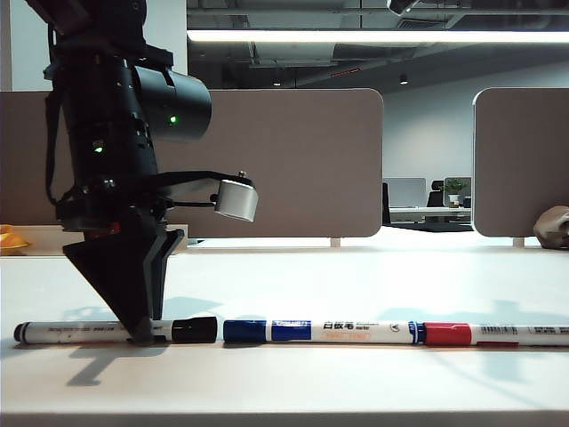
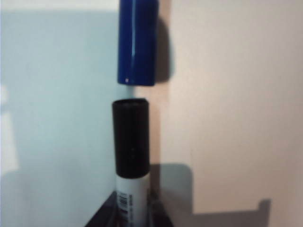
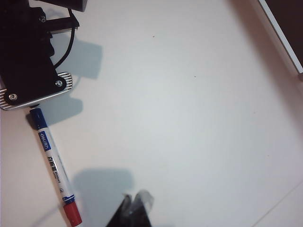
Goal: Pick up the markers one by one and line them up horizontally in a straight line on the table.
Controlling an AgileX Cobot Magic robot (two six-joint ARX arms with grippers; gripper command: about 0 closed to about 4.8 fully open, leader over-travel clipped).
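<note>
Three markers lie end to end in a row near the front of the white table [image 1: 356, 285]. The black-capped marker [image 1: 89, 332] is at the left, the blue-capped one [image 1: 311, 331] in the middle, and the red-capped one [image 1: 498, 334] at the right. My left gripper [image 1: 142, 336] points straight down with its fingers on either side of the black-capped marker's barrel [image 2: 130, 198]. Whether they press it does not show. Its black cap [image 2: 131, 139] nearly meets the blue cap [image 2: 137, 42]. My right gripper [image 3: 135, 208] hovers shut and empty beside the blue-capped marker [image 3: 52, 161] and the red cap [image 3: 72, 215].
Brown-grey partition panels [image 1: 284, 160] [image 1: 520, 160] stand behind the table. A yellow object [image 1: 11, 238] sits at the far left and a brownish lump [image 1: 553, 227] at the far right. A panel's edge [image 3: 281, 38] shows in the right wrist view.
</note>
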